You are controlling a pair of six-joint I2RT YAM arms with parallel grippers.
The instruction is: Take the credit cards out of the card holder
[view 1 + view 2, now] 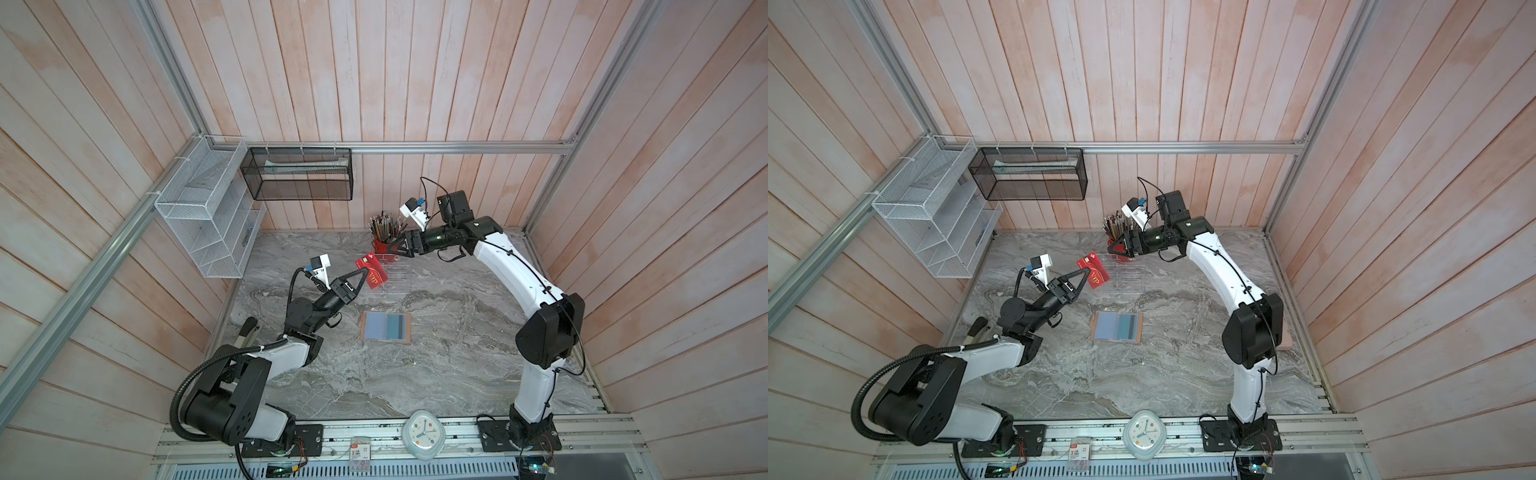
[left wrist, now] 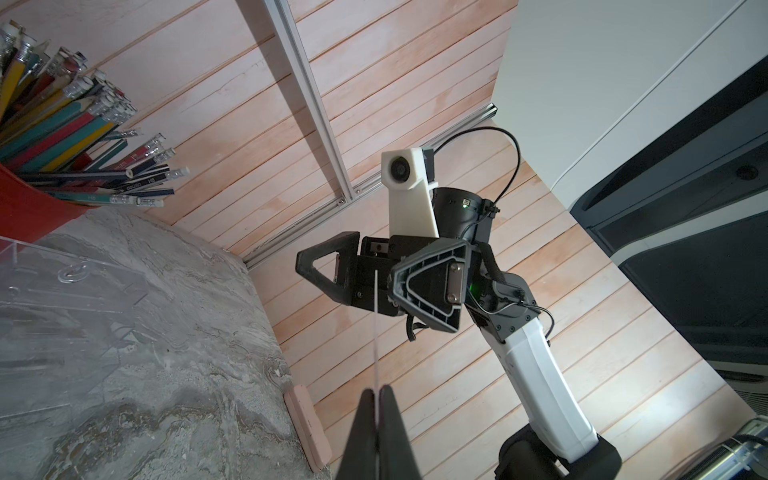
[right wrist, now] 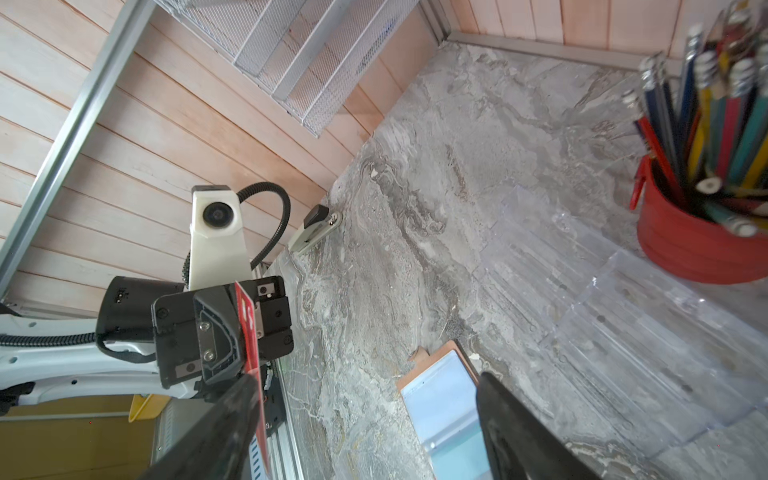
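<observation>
1. Your left gripper (image 1: 365,273) is pinched tight on the red credit card (image 1: 376,277), a thin glossy plastic rectangle with gold "VIP" lettering. It's held tilted in the air above the table. From the left wrist view the card is just a hairline edge squeezed between the flat black fingers.
2. Your right gripper (image 1: 395,248) has its triangular black jaws spread apart with nothing between them. It hangs by the red pencil cup (image 1: 380,247), clear of the card.
3. The card holder (image 1: 386,327) lies opened flat mid-table on the grey veined marble top (image 1: 436,374), well apart from both grippers. It has a tan-pink leathery cover and pale blue-grey clear sleeves, with a darker teal band (image 1: 395,327) showing through.
4. The clear acrylic tiered rack (image 1: 399,276) sits just beside the cup, all see-through ridged steps.
5. The cup is round, ribbed and crammed with pencils (image 1: 384,226), metal-ferruled eraser ends up.
</observation>
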